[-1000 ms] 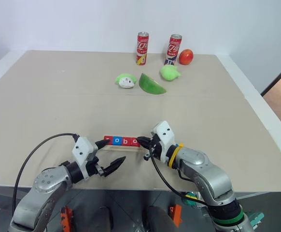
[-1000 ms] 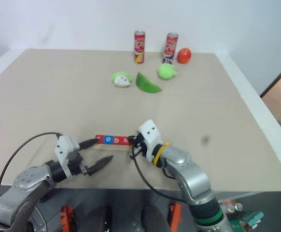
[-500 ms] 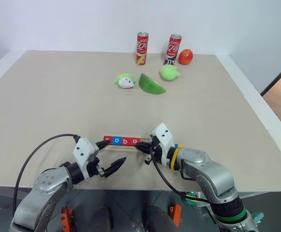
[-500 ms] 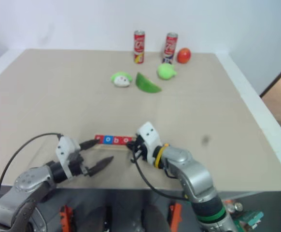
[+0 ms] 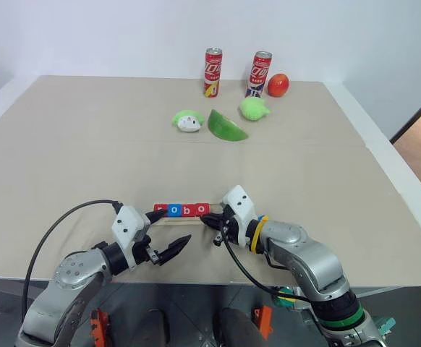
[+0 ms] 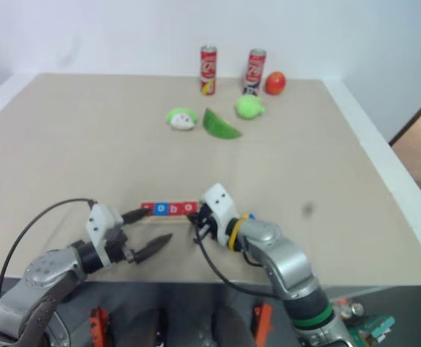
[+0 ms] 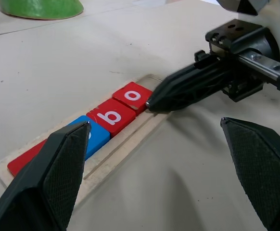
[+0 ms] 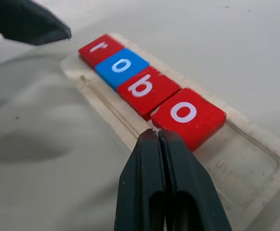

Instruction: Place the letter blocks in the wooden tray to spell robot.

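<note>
The wooden tray (image 8: 255,159) lies near the table's front edge. Several letter blocks sit in it in a row: a red r (image 8: 98,47), a blue o (image 8: 121,65), a red b (image 8: 145,89) and a red o (image 8: 188,114), which sits slightly askew. My right gripper (image 5: 205,220) is shut, and its tip touches the near edge of that last red o. My left gripper (image 5: 176,225) stands open at the tray's left end, holding nothing. One of its fingers lies beside the r and the other is nearer the table edge.
At the back of the table stand two red cans (image 5: 213,71) (image 5: 261,72) and a red fruit (image 5: 278,84). In front of them lie a green fruit (image 5: 254,108), a green wedge (image 5: 226,126) and a green-and-white toy (image 5: 189,120). The table's front edge runs just below both grippers.
My right gripper has swung a little to the left, and its tip has gone from the tray's right end to the near side of the last o. The left gripper has stayed put.
</note>
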Action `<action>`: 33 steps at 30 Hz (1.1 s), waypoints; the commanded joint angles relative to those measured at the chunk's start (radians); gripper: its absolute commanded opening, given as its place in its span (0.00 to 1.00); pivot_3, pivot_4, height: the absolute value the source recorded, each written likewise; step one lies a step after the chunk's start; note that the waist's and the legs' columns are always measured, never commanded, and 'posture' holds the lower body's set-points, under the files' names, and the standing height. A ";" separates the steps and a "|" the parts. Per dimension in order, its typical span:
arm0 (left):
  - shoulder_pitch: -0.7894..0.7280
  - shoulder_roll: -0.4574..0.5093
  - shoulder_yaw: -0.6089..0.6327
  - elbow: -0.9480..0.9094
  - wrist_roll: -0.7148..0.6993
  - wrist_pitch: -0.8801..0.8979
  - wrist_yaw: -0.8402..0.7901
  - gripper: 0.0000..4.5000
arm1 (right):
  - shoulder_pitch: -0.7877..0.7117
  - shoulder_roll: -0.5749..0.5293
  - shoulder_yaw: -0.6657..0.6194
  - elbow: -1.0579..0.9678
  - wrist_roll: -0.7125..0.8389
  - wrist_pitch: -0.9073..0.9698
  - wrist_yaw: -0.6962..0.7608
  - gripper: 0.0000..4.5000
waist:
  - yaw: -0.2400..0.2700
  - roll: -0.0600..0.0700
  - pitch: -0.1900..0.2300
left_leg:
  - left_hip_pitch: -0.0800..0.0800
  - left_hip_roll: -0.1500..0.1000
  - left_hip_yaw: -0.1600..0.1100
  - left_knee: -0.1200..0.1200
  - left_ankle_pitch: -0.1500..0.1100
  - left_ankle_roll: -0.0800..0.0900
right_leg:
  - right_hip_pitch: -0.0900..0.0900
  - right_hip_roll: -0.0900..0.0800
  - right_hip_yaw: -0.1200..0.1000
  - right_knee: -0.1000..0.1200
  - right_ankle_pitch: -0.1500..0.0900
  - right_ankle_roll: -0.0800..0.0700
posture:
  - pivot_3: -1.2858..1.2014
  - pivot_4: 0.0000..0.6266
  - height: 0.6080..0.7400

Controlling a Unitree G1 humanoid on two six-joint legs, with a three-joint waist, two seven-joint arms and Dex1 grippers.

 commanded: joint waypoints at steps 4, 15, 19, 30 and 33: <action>-0.008 0.011 -0.002 -0.033 -0.003 -0.018 -0.019 1.00 | -0.082 -0.045 -0.114 -0.103 0.081 0.052 0.034 0.01 | 0.000 0.000 0.000 | 0.000 0.000 0.000 0.000 0.000 0.000 | 0.000 0.000 0.000 0.000 0.000 0.000 | 0.52 0.24 1.00; -0.046 0.135 -0.056 -0.064 -0.074 0.030 -0.216 1.00 | 0.028 -0.385 -0.305 -0.001 0.209 -0.023 0.358 0.88 | 0.002 -0.001 0.000 | -0.001 -0.001 0.000 -0.001 0.000 0.000 | 0.000 -0.001 0.000 -0.001 -0.001 0.000 | 0.52 0.24 1.00; -0.069 0.169 -0.063 -0.047 -0.080 0.025 -0.270 1.00 | 0.074 -0.472 -0.295 0.038 0.198 -0.073 0.436 1.00 | -0.001 0.000 0.001 | 0.000 -0.001 0.000 -0.001 -0.001 0.001 | 0.000 0.000 0.000 -0.001 -0.002 0.000 | 0.52 0.24 1.00; -0.138 0.163 -0.092 0.013 -0.049 -0.013 -0.313 1.00 | 0.103 -0.477 -0.282 0.088 0.175 -0.181 0.472 1.00 | 0.001 -0.001 0.001 | 0.001 -0.002 0.000 -0.001 -0.001 0.001 | 0.001 -0.001 0.000 -0.001 -0.001 0.001 | 0.52 0.24 1.00; -0.130 0.145 -0.083 0.020 -0.030 -0.038 -0.295 1.00 | 0.107 -0.477 -0.279 0.100 0.151 -0.212 0.462 1.00 | 0.001 -0.001 0.001 | 0.001 -0.002 0.001 -0.001 -0.001 0.001 | 0.001 -0.001 0.001 -0.001 -0.001 0.001 | 0.52 0.24 1.00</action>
